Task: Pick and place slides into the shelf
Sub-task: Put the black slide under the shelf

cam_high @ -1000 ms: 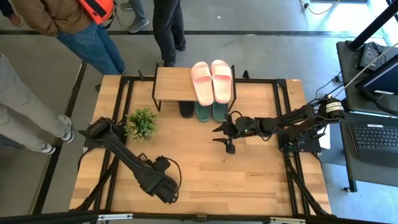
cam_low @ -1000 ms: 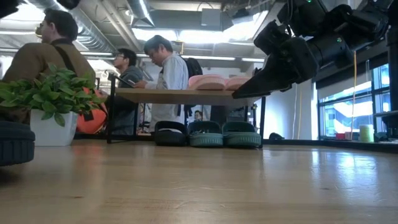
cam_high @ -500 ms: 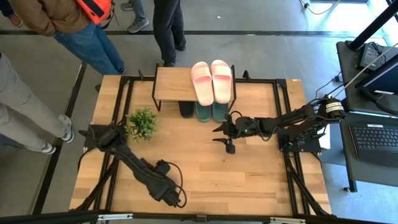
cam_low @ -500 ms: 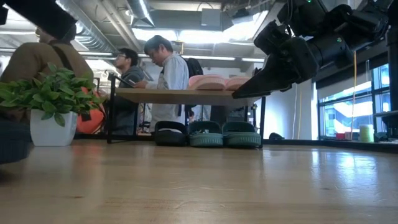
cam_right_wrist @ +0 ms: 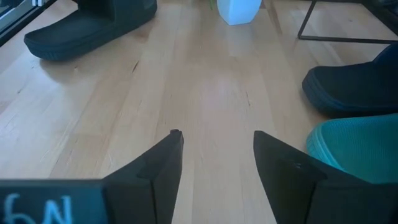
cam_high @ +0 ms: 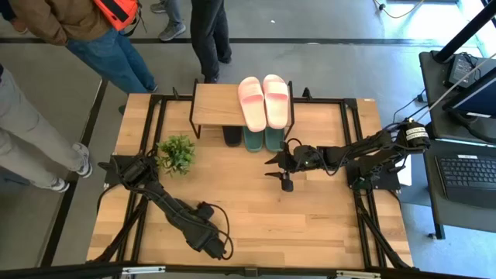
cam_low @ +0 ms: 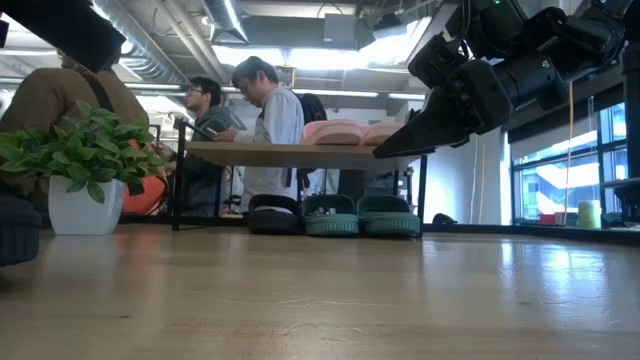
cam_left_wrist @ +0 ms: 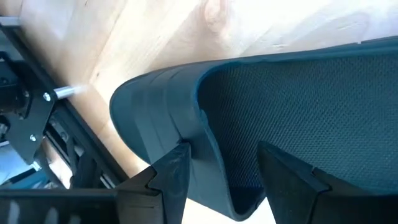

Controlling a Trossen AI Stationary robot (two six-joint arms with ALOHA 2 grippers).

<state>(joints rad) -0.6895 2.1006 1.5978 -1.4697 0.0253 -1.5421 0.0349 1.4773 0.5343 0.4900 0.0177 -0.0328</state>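
The counter (cam_high: pixel 310 225) fills the middle of the high view, with the shelf (cam_high: pixel 217 105) at its upper edge, centre of the frame. People stand on the floor beyond it, in the upper left.

The pink pair (cam_high: pixel 263 101) lies on the right end of the shelf's board. Under the board, the green pair (cam_low: pixel 360 215) sits side by side with one black slide (cam_low: pixel 274 214) to its left, as the low view shows them. So five slides look placed, and one is left.

That last black slide (cam_left_wrist: pixel 298 112) is at the lower left of the counter, under the left arm. The left end effector (cam_left_wrist: pixel 217 168) has its fingers partly open astride the slide's rim, one inside and one outside; whether it grips yet I cannot tell. The right wrist view shows the same slide (cam_right_wrist: pixel 93 25) lying flat on the wood.

The right end effector (cam_high: pixel 280 172) hangs just below the shelf in the high view, centre right, partly open and holding nothing.

A small plant (cam_high: pixel 177 153) stands left of the shelf.
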